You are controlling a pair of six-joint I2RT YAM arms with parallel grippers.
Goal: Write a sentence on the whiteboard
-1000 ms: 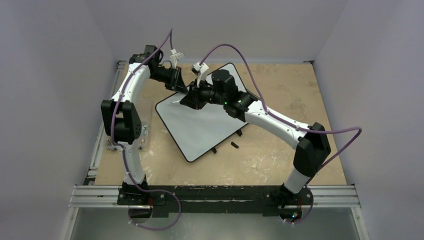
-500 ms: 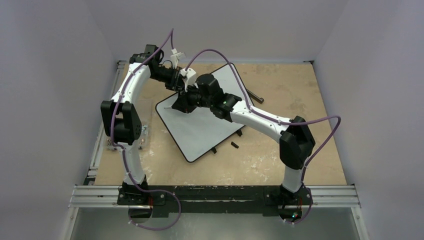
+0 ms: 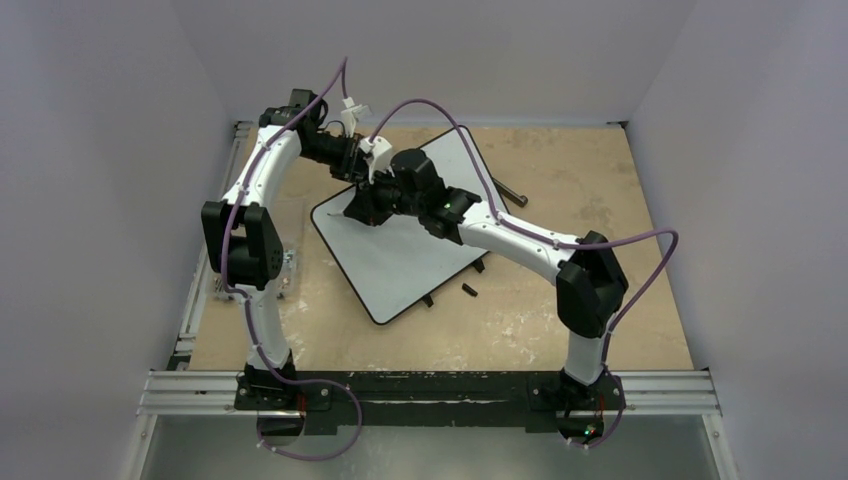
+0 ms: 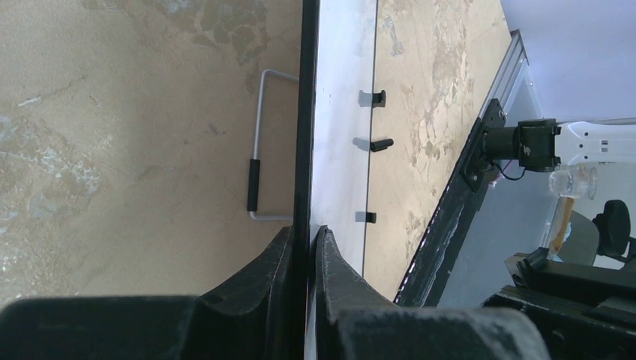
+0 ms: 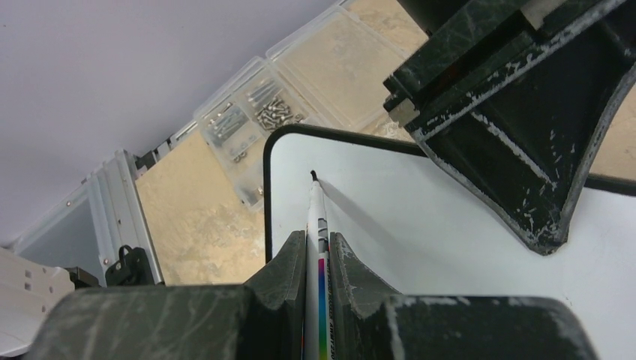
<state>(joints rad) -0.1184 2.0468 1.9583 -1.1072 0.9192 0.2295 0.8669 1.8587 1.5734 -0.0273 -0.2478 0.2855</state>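
Now both grippers meet at the whiteboard's far edge.
Top view: you see the whiteboard [image 3: 400, 265] tilted up and askew mid-table, with the left gripper [image 3: 352, 168] and right gripper [image 3: 365, 212] at its 11 o'clock edge. Left wrist: your left jaws pinch the board's black frame. Right wrist: your right jaws clamp a marker [image 5: 316, 214], its tip on the board beside the rounded corner at 11 o'clock.

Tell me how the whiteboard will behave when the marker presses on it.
Probably stiff: the whiteboard is a framed panel with a straight edge. Thin, likely light, it might skate on its small feet, though the left gripper clamping its frame should steady it. The marker in the right gripper meets it near a corner, so rocking is possible.
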